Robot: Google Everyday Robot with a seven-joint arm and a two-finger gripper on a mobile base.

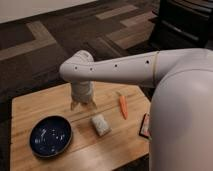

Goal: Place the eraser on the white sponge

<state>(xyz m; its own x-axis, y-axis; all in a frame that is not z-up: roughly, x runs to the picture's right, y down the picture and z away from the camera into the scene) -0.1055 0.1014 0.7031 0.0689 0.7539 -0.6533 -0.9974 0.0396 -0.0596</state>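
The eraser (145,126), a flat block with black edges and a red-orange face, lies at the right edge of the wooden table (30,107), partly hidden behind my arm. The white sponge (100,124), a small whitish-grey pad, lies near the table's middle. My gripper (83,104) hangs fingers-down over the table's middle back, well above the surface, behind and slightly left of the sponge. It holds nothing that I can see.
A dark blue bowl (50,135) sits at the front left of the table. A slim orange carrot (123,106) lies between the sponge and the eraser, toward the back. My white arm (185,100) covers the right side. Carpeted floor surrounds the table.
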